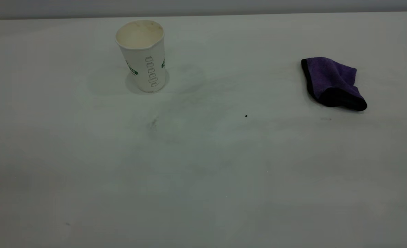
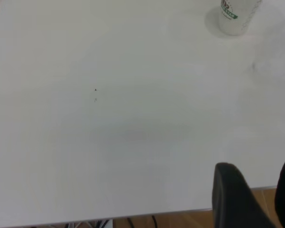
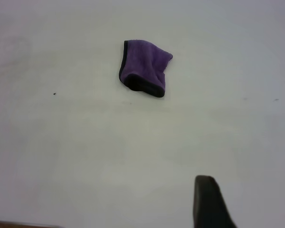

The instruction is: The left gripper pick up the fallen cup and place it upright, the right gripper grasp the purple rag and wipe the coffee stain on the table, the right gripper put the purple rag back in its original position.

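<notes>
The white ribbed cup [image 1: 141,58] with green markings stands upright at the back left of the table [image 1: 203,179]; its base also shows in the left wrist view [image 2: 235,16]. The purple rag [image 1: 332,84] lies crumpled at the right, and also shows in the right wrist view [image 3: 145,66]. No brown coffee stain shows, only a faint grey smudge [image 1: 153,123]. Neither gripper appears in the exterior view. My left gripper [image 2: 261,190] is open and empty at the table's near edge, far from the cup. My right gripper [image 3: 249,204] is open and empty, well back from the rag.
A tiny black speck [image 1: 246,116] lies between the cup and the rag, and also shows in the right wrist view [image 3: 54,93]. The table's edge [image 2: 133,216] with wooden floor beyond it runs under my left gripper.
</notes>
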You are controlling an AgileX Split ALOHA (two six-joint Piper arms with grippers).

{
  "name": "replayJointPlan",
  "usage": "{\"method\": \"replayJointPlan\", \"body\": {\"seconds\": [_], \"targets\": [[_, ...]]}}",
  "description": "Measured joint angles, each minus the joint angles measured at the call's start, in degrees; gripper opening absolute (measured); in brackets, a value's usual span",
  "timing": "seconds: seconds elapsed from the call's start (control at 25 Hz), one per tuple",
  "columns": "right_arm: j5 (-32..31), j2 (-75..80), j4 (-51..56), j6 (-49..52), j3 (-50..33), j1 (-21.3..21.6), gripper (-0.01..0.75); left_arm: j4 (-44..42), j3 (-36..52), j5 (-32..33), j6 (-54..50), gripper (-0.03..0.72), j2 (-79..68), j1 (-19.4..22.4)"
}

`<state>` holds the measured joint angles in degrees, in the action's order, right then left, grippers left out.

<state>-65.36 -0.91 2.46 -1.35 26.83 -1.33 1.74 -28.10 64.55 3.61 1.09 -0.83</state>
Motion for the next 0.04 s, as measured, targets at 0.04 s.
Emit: {"method": "replayJointPlan", "body": {"seconds": [0.04], "targets": [[0.0, 0.0, 0.0, 0.0, 0.0, 0.0, 0.415, 0.0, 0.0, 0.0, 0.0, 0.287, 0.0, 0.0]]}}
